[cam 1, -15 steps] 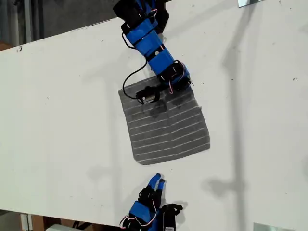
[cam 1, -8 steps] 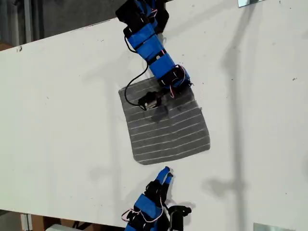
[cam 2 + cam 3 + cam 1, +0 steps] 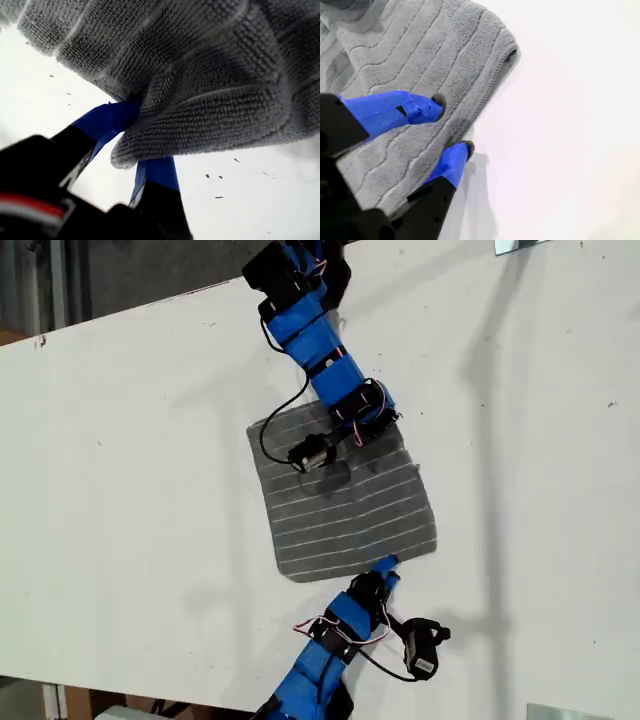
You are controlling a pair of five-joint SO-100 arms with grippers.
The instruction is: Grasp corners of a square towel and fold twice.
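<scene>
On the table: everything sits mid-frame in the exterior view.
Table (image 3: 130, 490): white, bare around the cloth.
Towel (image 3: 345, 500): grey with white stripes, lying nearly flat at the centre.
My first gripper (image 3: 137, 145): at the towel's far edge, blue jaws pinched on a bunched fold of towel.
My second gripper (image 3: 452, 127): at the near edge, jaws parted, straddling the hem near a corner (image 3: 507, 42).
</scene>
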